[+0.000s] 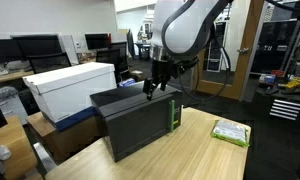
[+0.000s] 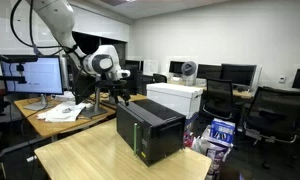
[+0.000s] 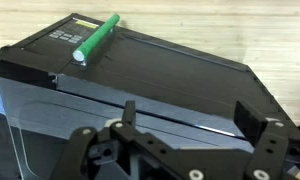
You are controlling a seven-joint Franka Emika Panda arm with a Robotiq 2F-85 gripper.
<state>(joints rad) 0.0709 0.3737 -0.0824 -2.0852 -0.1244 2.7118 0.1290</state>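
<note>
**Open gripper above black box, green cylinder on the front face**

Nearest the wrist lens: gripper (image 3: 190, 122), jaws spread wide and released, clasping nothing. Hovering just above the black box (image 3: 160, 72), apart from its top, with both fingers (image 3: 258, 128) dark against the lid.

On the front face of the black box, towards its far edge in the wrist view: green cylinder (image 3: 97, 38), upright, touching that face, well apart from the fingers. Beside it on that same face, a small patch of pale markings, too blurred to read.

In both exterior views, seen over the front top edge of the black box (image 1: 138, 122) (image 2: 150, 130): gripper (image 1: 152, 88) (image 2: 119, 92) pointing down from the white arm (image 1: 182, 30) (image 2: 60, 22).

Under the black box: wooden table (image 1: 205, 160).

Behind the black box: white box (image 1: 72, 86) (image 2: 176, 97), close by.

Beside the black box on the table, well apart from it: green packet (image 1: 230, 132), lying flat.

Farther behind the black box in an exterior view: monitor (image 2: 35, 72) and loose papers (image 2: 70, 111) on a desk.
</note>
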